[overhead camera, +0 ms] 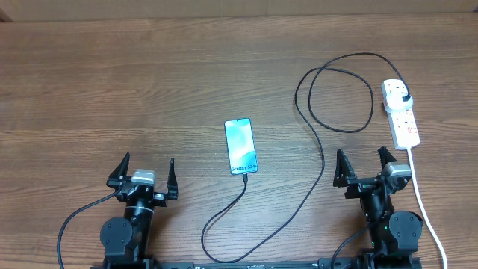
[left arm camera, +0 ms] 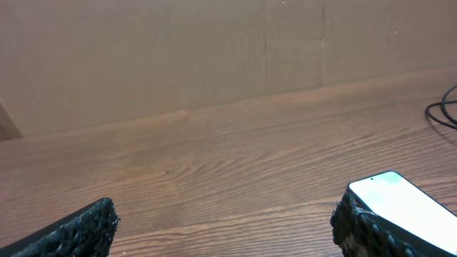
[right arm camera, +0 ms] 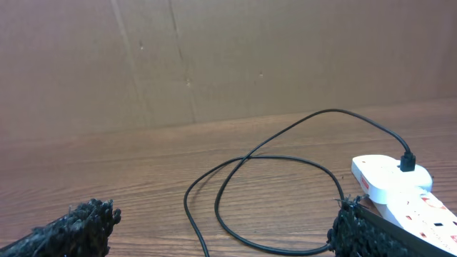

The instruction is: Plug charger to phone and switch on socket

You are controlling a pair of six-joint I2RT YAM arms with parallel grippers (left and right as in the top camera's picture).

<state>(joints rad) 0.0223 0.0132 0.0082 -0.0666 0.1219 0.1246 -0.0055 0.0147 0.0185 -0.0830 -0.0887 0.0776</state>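
– While the overhead is up: where is the phone (overhead camera: 241,146)?
– Flat on the table (overhead camera: 149,75), screen lit, about mid-width, between the two arms and a little beyond them. The charger (overhead camera: 322,161) tip meets its near short edge. Seated or only touching: cannot tell.
– Rest of the charger?
– It runs from the phone toward the near edge, bends right, climbs past the right gripper (overhead camera: 361,153) and makes one loose loop at far right. It ends at the plug (overhead camera: 404,97), in the far outlet of the socket (overhead camera: 403,119). The socket lies lengthwise at the right, with the white cord (overhead camera: 424,205) leaving its near end. Switch positions: too small to read.
– Grippers, same view?
– Left gripper (overhead camera: 149,159): fingers spread wide, nothing between them, left of the phone and apart from it. Right gripper: fingers spread wide, nothing held, with the socket's near end just beside it on the right.
– Left wrist view.
– Fingers (left arm camera: 71,232) stand wide apart at the bottom corners, bare table between them. A phone (left arm camera: 403,203) corner shows past the right-hand finger, screen bright. A bend of charger (left arm camera: 430,108) shows at the right edge. A brown board (left arm camera: 214,50) stands behind the table.
– Right wrist view.
– Fingers (right arm camera: 78,225) are wide apart, gripping nothing. The charger (right arm camera: 285,158) loop lies on the table ahead. The plug (right arm camera: 408,163) stands in the socket (right arm camera: 389,178) at right. The right-hand finger overlaps the socket's near part in the picture. Contact: cannot tell.
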